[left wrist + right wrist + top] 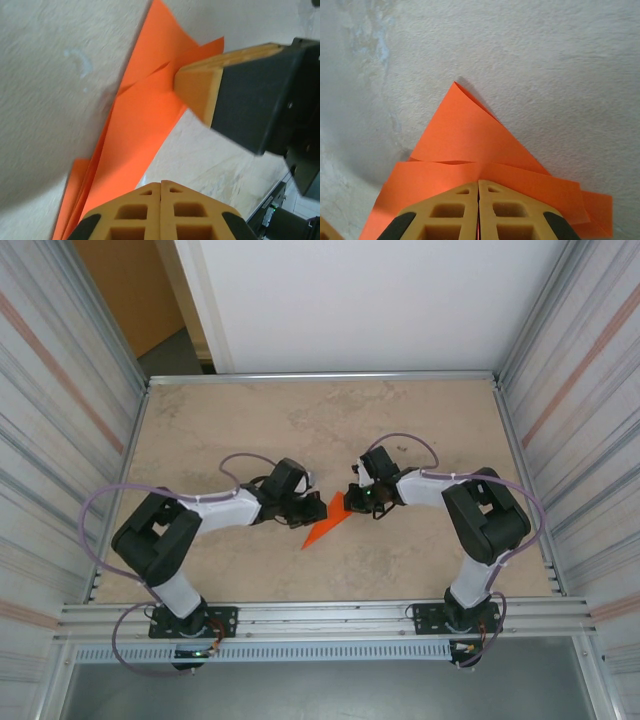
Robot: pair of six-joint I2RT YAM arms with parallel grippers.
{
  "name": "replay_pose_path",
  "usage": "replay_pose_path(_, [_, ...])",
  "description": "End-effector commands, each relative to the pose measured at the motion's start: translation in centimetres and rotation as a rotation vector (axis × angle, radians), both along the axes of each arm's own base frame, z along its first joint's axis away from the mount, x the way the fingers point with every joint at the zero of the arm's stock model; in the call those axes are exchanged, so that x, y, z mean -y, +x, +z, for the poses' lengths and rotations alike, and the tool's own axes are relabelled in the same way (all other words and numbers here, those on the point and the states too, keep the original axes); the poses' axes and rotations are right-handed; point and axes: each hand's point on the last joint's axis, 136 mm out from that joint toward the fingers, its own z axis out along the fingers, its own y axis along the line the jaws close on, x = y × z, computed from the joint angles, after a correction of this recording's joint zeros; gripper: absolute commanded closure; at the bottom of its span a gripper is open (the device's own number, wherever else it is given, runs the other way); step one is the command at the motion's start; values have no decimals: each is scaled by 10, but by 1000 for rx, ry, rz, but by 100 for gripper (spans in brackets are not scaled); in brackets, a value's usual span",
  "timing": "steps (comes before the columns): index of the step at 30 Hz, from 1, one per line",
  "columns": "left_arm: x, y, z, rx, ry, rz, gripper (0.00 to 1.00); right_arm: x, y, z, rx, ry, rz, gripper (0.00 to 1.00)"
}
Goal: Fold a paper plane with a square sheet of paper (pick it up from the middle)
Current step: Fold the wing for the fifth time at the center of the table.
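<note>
Where both arms meet over the table (430, 430) middle, orange paper (322, 528) lies folded between closed left end effector (316, 507) and closed right end effector (353, 501), under both tips.

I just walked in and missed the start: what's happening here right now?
A two-armed robot is folding an orange paper on the table. The right end effector is shut on one folded edge; the left end effector, also shut, sits at its opposite side. The paper is a pointed, unfinished plane shape.
</note>
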Motion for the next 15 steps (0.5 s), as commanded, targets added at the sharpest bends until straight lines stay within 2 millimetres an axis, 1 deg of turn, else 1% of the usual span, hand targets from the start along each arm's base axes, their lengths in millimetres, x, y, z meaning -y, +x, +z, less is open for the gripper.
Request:
replay_pose_path(1, [9,-4,-12,-25,16,-43,95,21,-31,-36,-83,-94,42,92])
replay_pose_path(4, [12,-8,-20,-49,27,-54,96,21,-32,-39,-74,-74,47,93])
replay_pose_path(7, [10,-12,-28,-70,50,-52,97,21,-34,-40,-69,-64,50,92])
replay_pose_path(9, [5,-16,-36,-87,79,-47,97,20,-32,-36,-60,-49,50,92])
replay_pose_path(11, [-1,-18,-44,-102,117,-37,99,16,-29,-28,-48,-29,53,92])
replay_pose_path(15, [-7,-24,-57,-127,154,-31,100,0,-15,10,4,28,49,92])
